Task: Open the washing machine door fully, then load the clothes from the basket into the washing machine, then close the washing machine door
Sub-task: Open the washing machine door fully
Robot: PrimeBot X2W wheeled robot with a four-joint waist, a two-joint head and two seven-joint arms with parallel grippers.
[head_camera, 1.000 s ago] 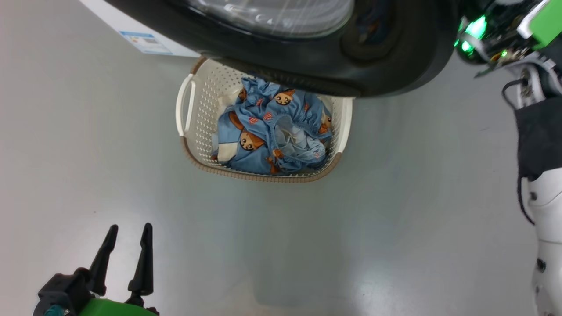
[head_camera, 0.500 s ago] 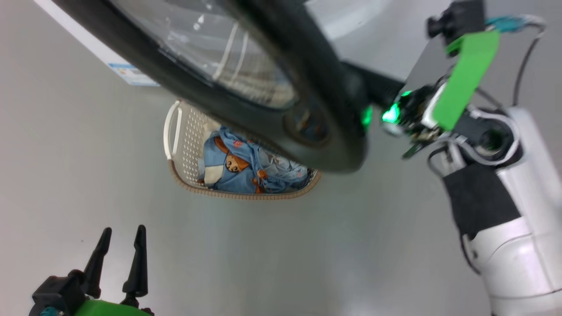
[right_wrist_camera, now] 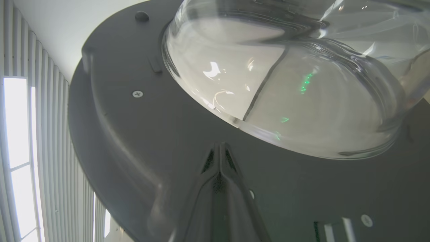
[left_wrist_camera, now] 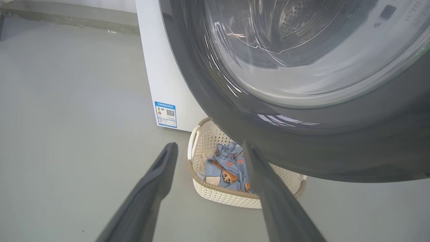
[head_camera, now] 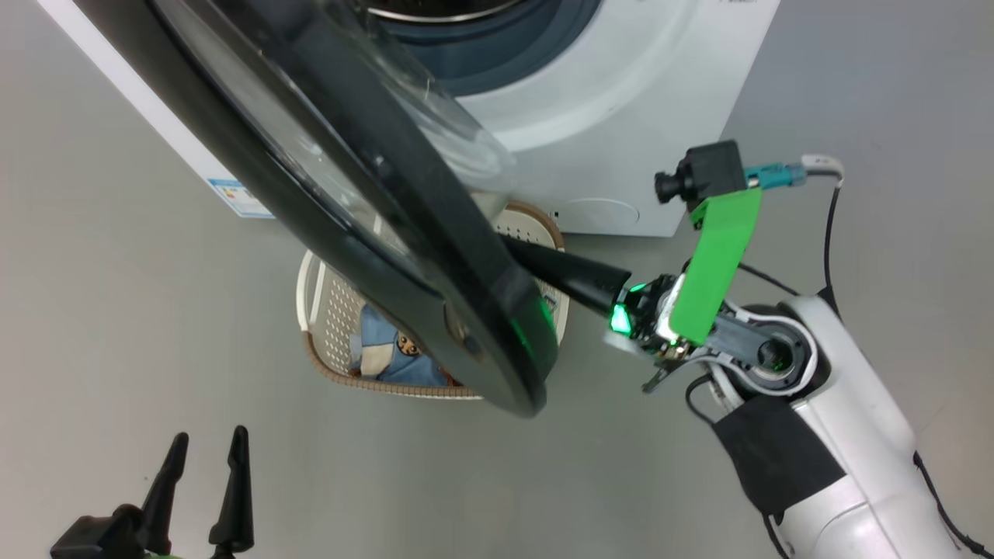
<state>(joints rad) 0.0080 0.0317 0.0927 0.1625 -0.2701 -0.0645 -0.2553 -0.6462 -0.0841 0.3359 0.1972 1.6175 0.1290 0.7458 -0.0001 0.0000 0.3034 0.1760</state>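
Note:
The washing machine door [head_camera: 373, 233] stands swung out from the white washing machine [head_camera: 621, 116], showing its grey ring [head_camera: 505, 46]. My right gripper [right_wrist_camera: 220, 145] is shut, its joined tips against the door's dark inner face just below the glass bowl [right_wrist_camera: 285, 84]. In the head view its fingers [head_camera: 575, 273] run behind the door's rim. The cream basket [head_camera: 326, 310] sits on the floor under the door, holding the blue bear-print clothes [head_camera: 384, 357]. My left gripper [head_camera: 203, 442] hangs open and empty at the lower left. From the left wrist, the basket [left_wrist_camera: 221, 196] and clothes [left_wrist_camera: 228, 164] lie beyond its tips.
A blue label sticker [head_camera: 239, 198] marks the machine's front panel. Grey floor [head_camera: 155, 326] spreads around the basket. The door's rim [left_wrist_camera: 302, 144] overhangs most of the basket. My right forearm [head_camera: 815, 435] crosses the lower right. Window slats [right_wrist_camera: 20, 134] show past the door.
The door has swung wider, from broadside to nearly edge-on, with the right gripper against its inner face. The head camera has shifted, bringing the machine's front into view. The left gripper stays open.

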